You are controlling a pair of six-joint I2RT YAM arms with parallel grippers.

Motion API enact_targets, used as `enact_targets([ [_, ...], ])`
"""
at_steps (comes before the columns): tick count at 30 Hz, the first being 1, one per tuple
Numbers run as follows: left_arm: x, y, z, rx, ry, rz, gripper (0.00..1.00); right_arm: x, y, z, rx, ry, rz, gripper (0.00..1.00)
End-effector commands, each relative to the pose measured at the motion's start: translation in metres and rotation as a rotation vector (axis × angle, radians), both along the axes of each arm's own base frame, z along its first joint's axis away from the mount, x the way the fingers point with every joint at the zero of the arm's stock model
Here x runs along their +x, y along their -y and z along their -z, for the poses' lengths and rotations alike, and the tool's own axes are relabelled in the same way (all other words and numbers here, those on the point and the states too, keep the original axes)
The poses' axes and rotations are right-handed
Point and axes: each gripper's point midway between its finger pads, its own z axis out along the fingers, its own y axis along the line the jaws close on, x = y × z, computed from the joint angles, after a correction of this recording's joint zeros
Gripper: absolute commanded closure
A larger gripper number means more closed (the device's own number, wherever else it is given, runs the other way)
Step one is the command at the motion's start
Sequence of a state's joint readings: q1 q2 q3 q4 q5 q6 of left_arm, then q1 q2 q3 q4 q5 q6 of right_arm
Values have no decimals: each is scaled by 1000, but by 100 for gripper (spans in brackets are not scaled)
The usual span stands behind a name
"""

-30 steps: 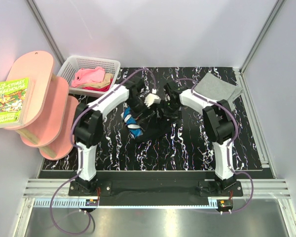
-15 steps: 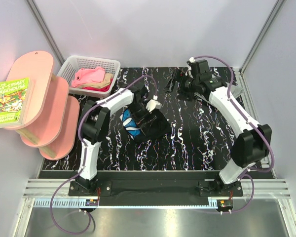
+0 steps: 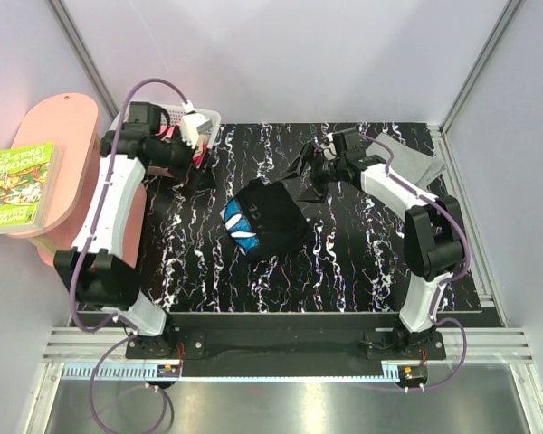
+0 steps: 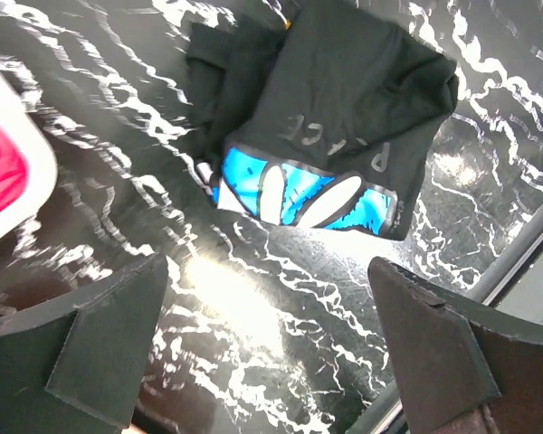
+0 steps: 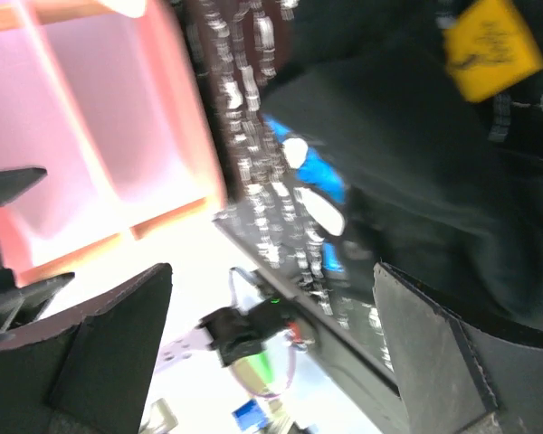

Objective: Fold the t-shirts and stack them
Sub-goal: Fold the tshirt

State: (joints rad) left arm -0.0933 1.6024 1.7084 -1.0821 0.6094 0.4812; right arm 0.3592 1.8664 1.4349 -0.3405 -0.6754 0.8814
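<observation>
The black shirt [image 3: 270, 224] lay lumpy on the table [image 3: 362, 262], the right gripper [image 5: 271, 271] beside it, the left gripper [image 4: 267, 269] by the basket [image 3: 210, 116], both jaws wide and empty. A one-handed grab could drag it and spoil the fold.

Just ahead of the left claw [image 4: 267, 262], the black t-shirt [image 4: 344, 81] bears faint grey letters, seen upside down and not surely legible. Far to that claw's left, the green book [image 3: 18, 185] reads "STOREY TREEHOUSE". The yellow tag [image 5: 493, 45] above the right claw [image 5: 271, 271] is too blurred to read.
</observation>
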Motion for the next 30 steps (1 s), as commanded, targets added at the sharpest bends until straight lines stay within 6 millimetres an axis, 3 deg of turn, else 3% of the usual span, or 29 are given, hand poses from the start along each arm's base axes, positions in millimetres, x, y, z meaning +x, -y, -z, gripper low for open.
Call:
enact_targets([
  [1, -21, 13, 7, -70, -70, 59, 1, -8, -33, -38, 200, 22, -104, 0],
  [3, -21, 16, 16, -83, -108, 59, 1, -18, -41, -38, 217, -1, -143, 0],
  [6, -18, 18, 22, -99, -135, 61, 1, -33, -47, -21, 221, -59, -191, 0],
  [9, -14, 20, 26, -102, -149, 55, 1, -45, -45, 9, 215, -139, -209, 0],
  [16, -14, 30, 32, -88, -158, 78, 1, -83, -26, 106, 123, -352, -199, 0],
  [19, -15, 37, 28, -84, -143, 92, 1, -95, -17, 131, 98, -410, -194, 0],
  [21, -17, 42, 26, -80, -135, 103, 1, -94, -18, 123, 107, -399, -198, 0],
  [23, -20, 46, 22, -81, -125, 116, 1, -83, -23, 98, 131, -351, -211, 0],
  [25, -25, 53, 18, -77, -111, 140, 1, -65, -28, 57, 175, -279, -216, 0],
  [27, -37, 60, 11, -76, -89, 168, 1, -53, -28, 35, 189, -260, -205, 0],
  [28, -42, 61, 3, -76, -66, 175, 1, -41, -32, 15, 211, -211, -219, 0],
  [30, -49, 66, 2, -84, -64, 192, 1, -30, -34, 11, 215, -215, -218, 0],
])
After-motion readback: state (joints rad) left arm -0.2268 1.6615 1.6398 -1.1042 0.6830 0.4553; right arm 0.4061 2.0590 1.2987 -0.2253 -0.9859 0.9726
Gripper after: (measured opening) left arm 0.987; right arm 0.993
